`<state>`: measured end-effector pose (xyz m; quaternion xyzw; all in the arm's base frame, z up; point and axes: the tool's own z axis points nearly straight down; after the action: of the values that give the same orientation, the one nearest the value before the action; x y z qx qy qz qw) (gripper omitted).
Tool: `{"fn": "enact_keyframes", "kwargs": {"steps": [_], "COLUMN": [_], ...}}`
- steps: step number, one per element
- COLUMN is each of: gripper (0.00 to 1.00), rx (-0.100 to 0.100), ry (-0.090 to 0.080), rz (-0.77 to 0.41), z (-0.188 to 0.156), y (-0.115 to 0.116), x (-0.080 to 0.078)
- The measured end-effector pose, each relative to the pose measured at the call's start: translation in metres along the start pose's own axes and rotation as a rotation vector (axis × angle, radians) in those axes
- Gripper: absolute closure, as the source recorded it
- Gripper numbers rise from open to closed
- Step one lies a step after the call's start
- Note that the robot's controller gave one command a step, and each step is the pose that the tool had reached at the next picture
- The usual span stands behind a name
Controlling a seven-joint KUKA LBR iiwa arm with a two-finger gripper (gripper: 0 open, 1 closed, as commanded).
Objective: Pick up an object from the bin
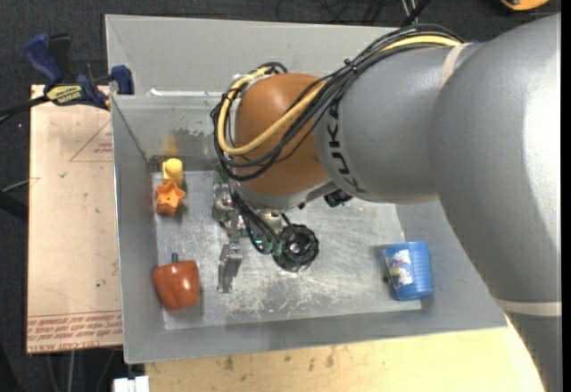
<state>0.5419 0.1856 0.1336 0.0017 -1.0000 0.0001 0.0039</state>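
Observation:
My gripper hangs below the arm's orange dome, low over the bin floor left of the middle. Nearest to it is a red-orange pepper-shaped toy with a dark stem, lying a short way to its left in the front left corner and apart from it. Just right of the gripper lies a black round thing; I cannot tell whether it is loose or belongs to the wrist. Nothing shows as held.
A small yellow and orange toy stands against the left wall further back. A blue cylinder with a white label lies at the front right. The arm and its cables hide the bin's back and right side.

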Motion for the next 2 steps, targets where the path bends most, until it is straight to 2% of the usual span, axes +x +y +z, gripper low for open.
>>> {"fn": "enact_keyframes", "kwargs": {"steps": [1,2], "gripper": [0.0,0.0], "rx": [-0.002,0.0], "ry": [-0.008,-0.017], "rz": [0.003,-0.07], "z": [-0.004,0.015], "y": [-0.001,0.017], "x": [-0.002,0.004]}}
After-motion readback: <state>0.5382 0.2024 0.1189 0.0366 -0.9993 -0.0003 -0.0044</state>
